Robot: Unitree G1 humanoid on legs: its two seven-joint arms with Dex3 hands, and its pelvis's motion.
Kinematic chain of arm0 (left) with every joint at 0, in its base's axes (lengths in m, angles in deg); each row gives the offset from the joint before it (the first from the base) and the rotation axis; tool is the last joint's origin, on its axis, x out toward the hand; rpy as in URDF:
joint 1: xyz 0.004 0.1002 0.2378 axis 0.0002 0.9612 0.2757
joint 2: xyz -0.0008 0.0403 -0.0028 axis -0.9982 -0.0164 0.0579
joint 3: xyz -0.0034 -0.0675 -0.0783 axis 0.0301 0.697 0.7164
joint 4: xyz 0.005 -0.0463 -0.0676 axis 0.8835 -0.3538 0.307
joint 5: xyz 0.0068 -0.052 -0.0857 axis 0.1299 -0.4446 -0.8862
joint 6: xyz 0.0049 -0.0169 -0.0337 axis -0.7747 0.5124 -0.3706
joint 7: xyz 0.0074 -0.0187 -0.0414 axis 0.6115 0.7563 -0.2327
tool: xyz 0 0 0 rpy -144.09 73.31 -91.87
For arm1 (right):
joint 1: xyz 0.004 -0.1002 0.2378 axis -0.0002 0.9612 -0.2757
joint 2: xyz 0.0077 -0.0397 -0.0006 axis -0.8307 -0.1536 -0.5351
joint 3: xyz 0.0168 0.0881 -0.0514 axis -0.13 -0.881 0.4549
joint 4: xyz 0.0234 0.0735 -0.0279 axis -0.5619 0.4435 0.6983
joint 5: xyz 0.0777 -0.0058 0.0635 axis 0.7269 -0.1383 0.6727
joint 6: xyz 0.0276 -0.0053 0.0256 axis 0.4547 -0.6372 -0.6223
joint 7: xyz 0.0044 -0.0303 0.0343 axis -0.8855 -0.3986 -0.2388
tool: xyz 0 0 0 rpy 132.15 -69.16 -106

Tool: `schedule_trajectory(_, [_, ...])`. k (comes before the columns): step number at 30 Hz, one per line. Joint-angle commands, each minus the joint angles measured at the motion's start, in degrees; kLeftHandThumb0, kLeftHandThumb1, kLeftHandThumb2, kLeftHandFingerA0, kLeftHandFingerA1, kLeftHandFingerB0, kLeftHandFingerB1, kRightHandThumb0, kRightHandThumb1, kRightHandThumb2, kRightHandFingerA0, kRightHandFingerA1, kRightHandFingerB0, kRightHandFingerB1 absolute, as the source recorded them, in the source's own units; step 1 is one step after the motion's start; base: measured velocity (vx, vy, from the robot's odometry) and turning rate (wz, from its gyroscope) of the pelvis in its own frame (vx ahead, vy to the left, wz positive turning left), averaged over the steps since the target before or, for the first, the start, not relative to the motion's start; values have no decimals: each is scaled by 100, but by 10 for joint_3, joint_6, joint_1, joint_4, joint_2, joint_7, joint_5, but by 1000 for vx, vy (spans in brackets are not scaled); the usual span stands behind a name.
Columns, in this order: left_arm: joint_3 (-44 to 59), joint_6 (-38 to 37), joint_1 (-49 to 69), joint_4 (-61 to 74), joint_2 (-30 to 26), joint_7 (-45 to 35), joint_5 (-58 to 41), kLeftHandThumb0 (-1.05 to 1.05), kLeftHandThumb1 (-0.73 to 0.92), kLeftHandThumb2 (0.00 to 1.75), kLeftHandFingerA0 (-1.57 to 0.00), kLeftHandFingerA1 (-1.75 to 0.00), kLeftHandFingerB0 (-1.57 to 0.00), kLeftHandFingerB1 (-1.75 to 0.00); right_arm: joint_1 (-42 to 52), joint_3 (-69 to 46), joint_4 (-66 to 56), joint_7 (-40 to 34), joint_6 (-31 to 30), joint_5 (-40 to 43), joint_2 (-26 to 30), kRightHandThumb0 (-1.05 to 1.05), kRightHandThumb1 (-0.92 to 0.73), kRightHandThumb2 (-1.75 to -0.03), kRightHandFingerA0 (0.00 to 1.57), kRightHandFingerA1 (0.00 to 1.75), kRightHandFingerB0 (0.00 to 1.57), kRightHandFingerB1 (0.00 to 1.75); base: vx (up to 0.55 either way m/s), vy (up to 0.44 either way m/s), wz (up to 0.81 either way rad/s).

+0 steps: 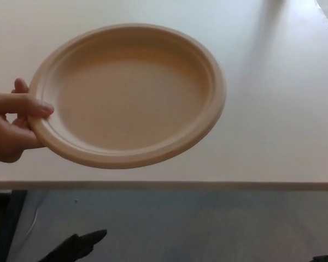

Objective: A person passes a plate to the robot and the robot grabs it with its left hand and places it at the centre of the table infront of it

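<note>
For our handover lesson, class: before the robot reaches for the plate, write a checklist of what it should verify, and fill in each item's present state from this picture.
1. Plate within view and presented: ok, held out above the table.
2. Person's hand grips only the left rim, leaving the rest of the rim free: ok.
3. Plate empty: ok, nothing lies in it.
4. Left hand rising toward the plate: ok, it shows at the bottom edge, well short of contact.
5. Left hand open for the grasp: cannot tell.
6. Right hand clear of the handover: cannot tell, barely in view.
</note>
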Motion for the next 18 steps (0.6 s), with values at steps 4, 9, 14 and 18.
schedule_trajectory(4, [85, -222, 37, 325, 59, 51, 2, -68, 49, 79, -29, -43, -21, -41, 7, 6, 8, 5, 3, -10, 14, -60, -69, -61, 76, 64, 53, 52, 0, 0, 0])
schedule_trajectory(9, [84, -207, 7, 359, 66, 44, -17, -69, 46, 76, -34, -43, -24, -42, -1, 0, 10, 12, 4, -3, 14, -61, -69, -60, 75, 64, 53, 52, 0, 0, 0])
schedule_trajectory(14, [92, -192, -23, 394, 77, 40, -26, -54, 44, 74, -70, -58, -35, -44, -7, 2, 14, 10, 3, -7, 15, -61, -68, -60, 76, 64, 53, 51, 0, 0, 0])
schedule_trajectory(18, [58, -191, -24, 397, 75, 36, -69, -50, 54, 57, -87, -52, -46, -35, -12, -1, 14, 14, 5, -3, 16, -61, -68, -60, 76, 65, 52, 52, 0, 0, 0])
